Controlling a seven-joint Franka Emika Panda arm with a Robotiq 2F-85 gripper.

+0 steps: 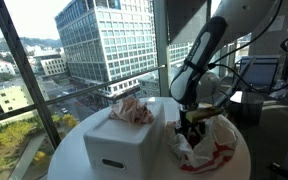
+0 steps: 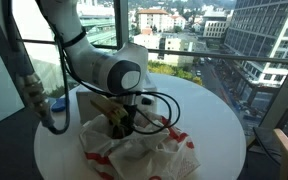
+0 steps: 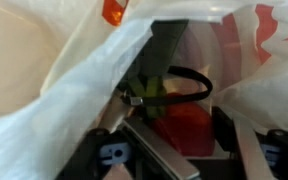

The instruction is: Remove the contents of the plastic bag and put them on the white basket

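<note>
The round white counter (image 2: 219, 115) carries everything. The arm (image 1: 199, 60) bends down over its side away from the window. The basket (image 1: 116, 150) is a stiff white box standing right beside the arm, with a crumpled pinkish-tan bundle (image 1: 132, 108) lying on top of it.

The bag (image 2: 149, 155) sits bunched up on the counter. It is thin white plastic with red print, creased and open, and the arm's tip is buried in its mouth. The film looks limp and slippery. It would likely cling to or ride up with anything pulled out, so the bag itself is a poor thing to grip.

In the wrist view, folds of the bag crowd in from both sides. A red item (image 3: 184, 128) lies deep in the opening with something pale green just above it, and what either one is cannot be told. A thin black loop (image 3: 179, 82), perhaps a cable or tie, crosses in front of them.

The jaws stand spread, one at each lower corner of the wrist view, with the red item between them. Whether they touch it cannot be told.

The red item looks small, light and probably soft. It is best gripped across its middle, clear of the film and the loop, and squeezed gently.
</note>
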